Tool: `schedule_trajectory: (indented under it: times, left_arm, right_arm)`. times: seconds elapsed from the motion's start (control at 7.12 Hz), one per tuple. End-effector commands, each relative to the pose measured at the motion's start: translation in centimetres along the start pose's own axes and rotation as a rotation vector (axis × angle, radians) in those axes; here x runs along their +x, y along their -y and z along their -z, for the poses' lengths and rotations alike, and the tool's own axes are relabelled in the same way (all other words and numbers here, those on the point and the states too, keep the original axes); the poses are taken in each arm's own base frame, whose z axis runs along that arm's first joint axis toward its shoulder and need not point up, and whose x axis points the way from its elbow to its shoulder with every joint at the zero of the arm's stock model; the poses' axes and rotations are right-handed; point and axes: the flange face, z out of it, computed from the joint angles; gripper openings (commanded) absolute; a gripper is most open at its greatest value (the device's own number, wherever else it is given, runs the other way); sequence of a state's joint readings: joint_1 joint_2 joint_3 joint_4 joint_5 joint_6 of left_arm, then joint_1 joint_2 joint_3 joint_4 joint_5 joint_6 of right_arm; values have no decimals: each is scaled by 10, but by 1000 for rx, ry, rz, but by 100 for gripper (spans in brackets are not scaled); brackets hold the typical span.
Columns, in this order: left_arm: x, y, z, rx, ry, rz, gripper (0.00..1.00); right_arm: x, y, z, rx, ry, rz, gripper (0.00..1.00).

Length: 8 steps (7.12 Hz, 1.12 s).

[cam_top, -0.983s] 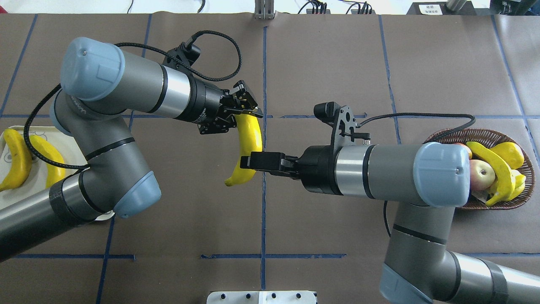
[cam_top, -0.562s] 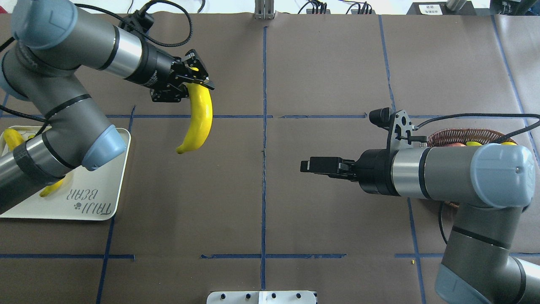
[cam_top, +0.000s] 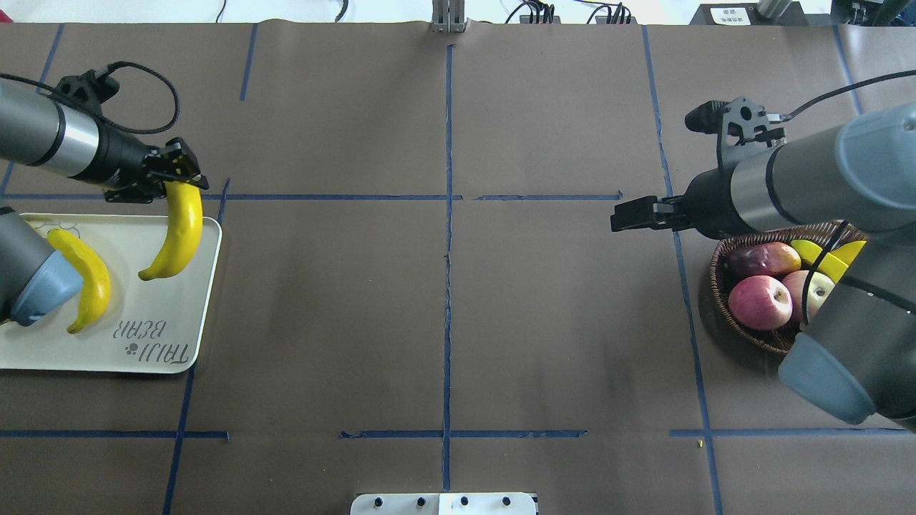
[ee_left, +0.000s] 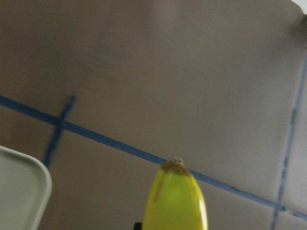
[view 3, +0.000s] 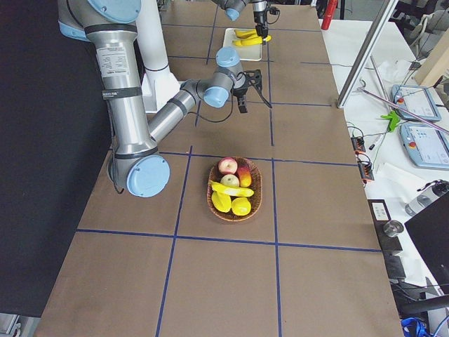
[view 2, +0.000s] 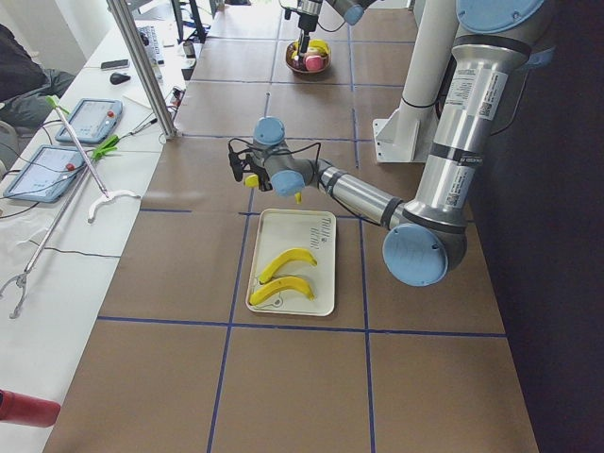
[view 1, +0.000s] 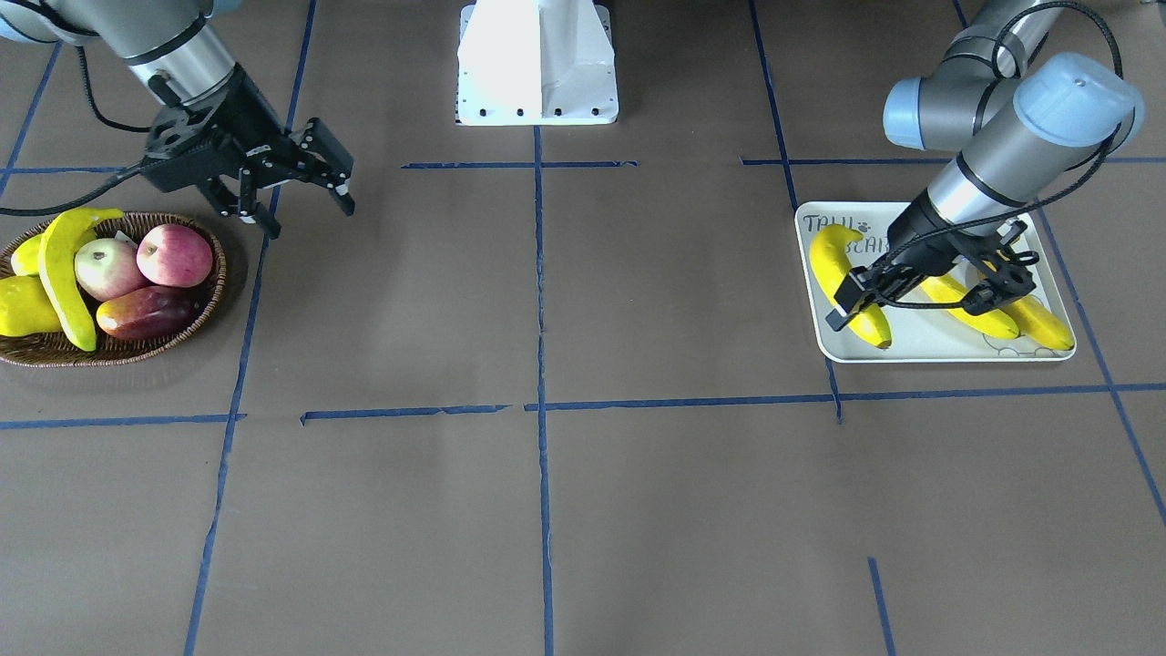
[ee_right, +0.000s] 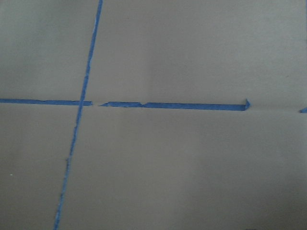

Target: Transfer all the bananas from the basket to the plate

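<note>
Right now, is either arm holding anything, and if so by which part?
The left gripper holds a banana around its middle, jaws closed on it, the rest reaching over the plate. The right gripper is open and empty.

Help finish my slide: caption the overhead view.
Left gripper holds curved yellow banana over white rectangular tray; right gripper hovers beside brown wicker basket.

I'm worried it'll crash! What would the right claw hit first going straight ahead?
The right claw would likely meet only the bare brown paper-covered table, near its blue tape lines.
</note>
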State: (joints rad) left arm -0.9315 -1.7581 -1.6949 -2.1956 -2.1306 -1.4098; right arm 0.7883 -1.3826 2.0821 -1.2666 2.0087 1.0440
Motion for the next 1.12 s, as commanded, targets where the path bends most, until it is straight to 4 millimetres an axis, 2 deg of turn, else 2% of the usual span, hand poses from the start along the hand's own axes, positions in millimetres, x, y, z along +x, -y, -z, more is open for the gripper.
schedule_trajectory:
  times: [0.0,0.14,0.28,0.42,0.7,0.84,0.98]
  left_arm:
    - [-83,-14,-31,75,161,-54,0]
    - [-92,-21,-39,64,182,-57,4]
    - [-97,-28,-43,50,190,-64,50]
    - [-92,-35,-43,45,182,-79,99]
    - [-92,-37,-41,38,176,-98,100]
    - [-79,-40,-34,32,149,-110,100]
    - [-62,-46,-21,33,114,-126,100]
  right_arm:
    - [48,32,10,-38,-53,0,100]
    - [51,35,10,-35,-57,7,100]
    - [51,36,11,-34,-57,7,100]
    - [58,38,15,-29,-63,-4,100]
    - [75,38,20,-44,-68,-19,100]
    - [99,34,20,-51,-98,-12,100]
    - [143,22,17,-82,-152,49,100]
